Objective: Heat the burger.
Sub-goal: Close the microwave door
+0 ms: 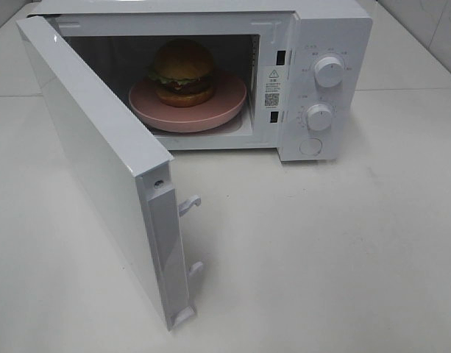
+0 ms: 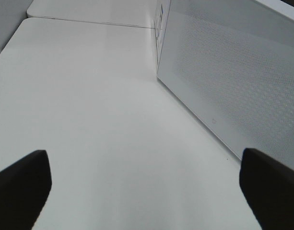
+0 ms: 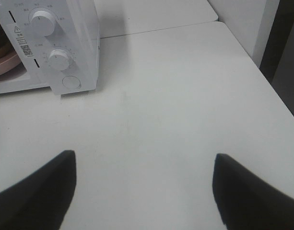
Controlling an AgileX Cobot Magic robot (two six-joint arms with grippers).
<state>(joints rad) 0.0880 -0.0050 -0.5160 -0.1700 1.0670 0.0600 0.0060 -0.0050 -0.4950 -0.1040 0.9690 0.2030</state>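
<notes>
White sheet metal forms the microwave (image 1: 335, 22), which stands on the table (image 1: 321, 257) with its door (image 1: 93, 147) swung wide open. The burger (image 1: 182, 70) sits inside the cavity, centred on the pink plate (image 1: 232, 99). Loading appears complete, so the step in hand is judged to be closing the door.

The left gripper (image 2: 143, 158) hangs low over the table, near the door's outer face, with its fingers spread wide and nothing between them. The right gripper (image 3: 144, 158) is likewise parted and empty, facing the control panel from well apart.

Recommended procedure:
- Use the left arm. Press a finger flat against the outer face near the free edge – not near the hinge – where the least force is needed.
- Follow the door's arc rather than pushing straight, so the cabinet does not slide on the table.
- Continue until the latch hooks (image 1: 190, 204) seat in the slots beside the panel; a door left ajar will probably block heating.

The right arm may then address the upper knob (image 1: 329, 71) or lower knob (image 1: 319, 117) – the markings are too small to tell which sets the time.
</notes>
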